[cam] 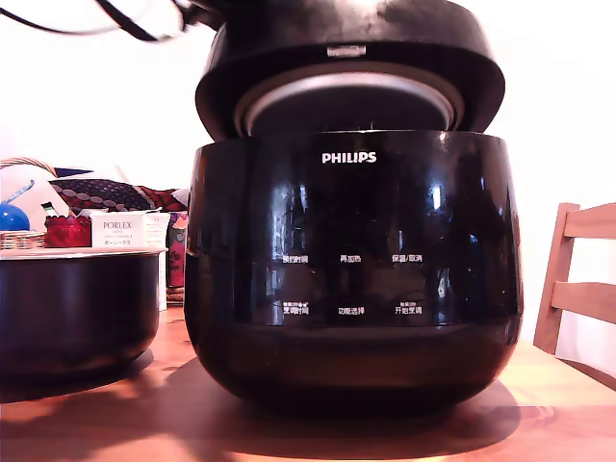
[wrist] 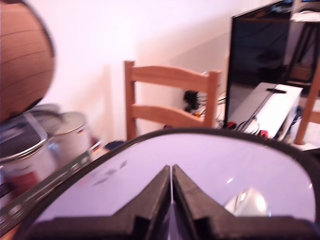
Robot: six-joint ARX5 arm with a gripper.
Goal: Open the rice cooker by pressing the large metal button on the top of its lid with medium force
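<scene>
One rice cooker (cam: 351, 279), glossy black with a white "PHILIPS" logo and rows of white Chinese labels on its front, stands at the centre of a wooden desk (cam: 539, 423) in the exterior view. Its lid (cam: 351, 58) is raised and tilted back above the body, showing the silver-white ring of its underside along the front edge; a small pale metallic tab sits at the middle of the lid's front rim. The button on top of the lid cannot be made out from this angle.

To the exterior view's left of the cooker, near but apart from it, stands a lower dark bowl (cam: 72, 308) with a metal rim. Behind the bowl lie a white box (cam: 117, 231) printed "PORLEX", a red container (cam: 67, 231), a blue ball (cam: 12, 218) in a wicker basket, and patterned cloth. At the exterior view's right edge stands part of a wooden chair (cam: 577, 279). A dark cable (cam: 125, 24) loops across the upper left of that view.

In the wrist view, the end effector (wrist: 171, 200) has its two dark fingers (wrist: 150, 205) pressed together with only a thin seam between them, gripping nothing. They lie over a wide, glossy, pale-reflecting rounded surface with a dark rim. Beyond it appear a wooden chair (wrist: 170, 100), a dark screen (wrist: 255, 45), and blurred metal cans (wrist: 30, 150).
</scene>
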